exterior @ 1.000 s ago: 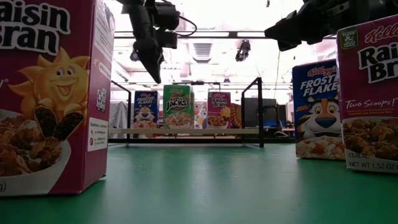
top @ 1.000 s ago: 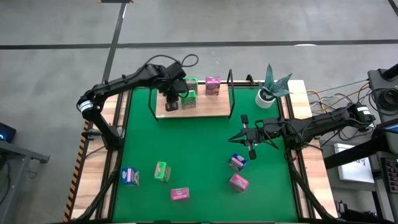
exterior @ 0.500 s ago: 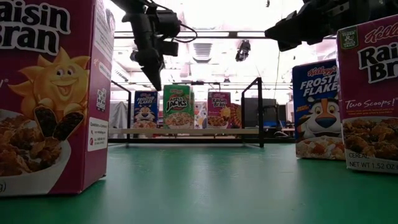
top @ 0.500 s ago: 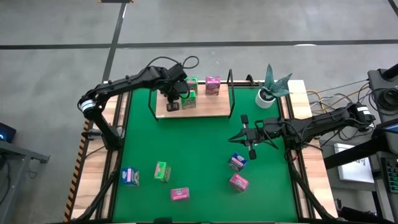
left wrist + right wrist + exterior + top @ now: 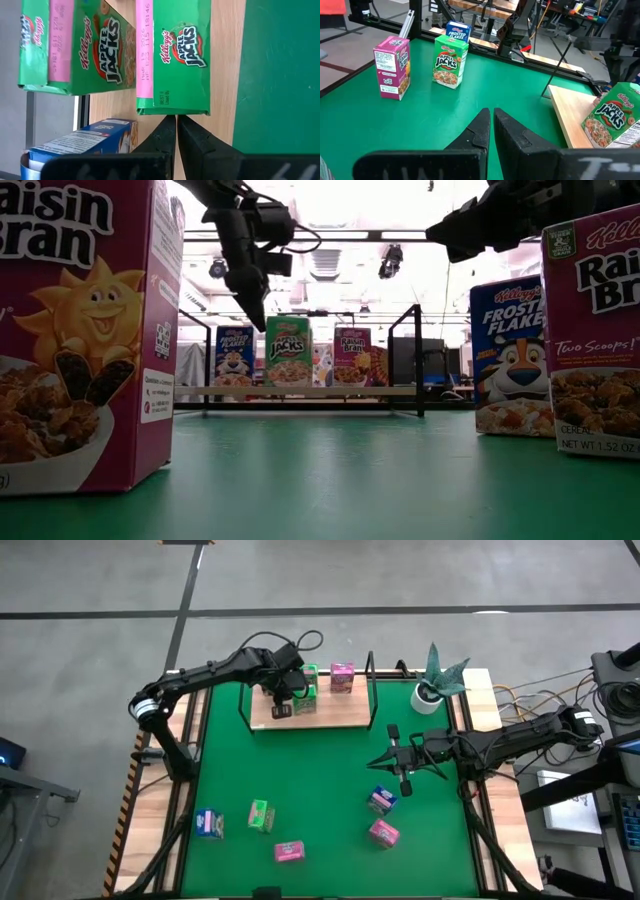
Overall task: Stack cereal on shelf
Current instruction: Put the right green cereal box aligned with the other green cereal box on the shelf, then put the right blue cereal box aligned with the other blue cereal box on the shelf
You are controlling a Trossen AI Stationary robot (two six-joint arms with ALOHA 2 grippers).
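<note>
On the shelf (image 5: 335, 716), at twelve o'clock on the mat (image 5: 300, 780), boxes labelled Frosted Flakes (image 5: 234, 357), Apple Jacks (image 5: 288, 351) and Raisin Bran (image 5: 351, 356) are seen standing. The left gripper (image 5: 281, 698) is held clenched and empty above them (its fingertips (image 5: 176, 131) just beside an Apple Jacks carton). The right gripper (image 5: 393, 762), likewise pressed shut, is poised at three o'clock over the mat.

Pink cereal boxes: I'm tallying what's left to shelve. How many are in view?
3. First pink box: on the shelf. Second pink box: green mat, front middle. Third pink box: mat, beside a blue box. None apparently hidden.
</note>
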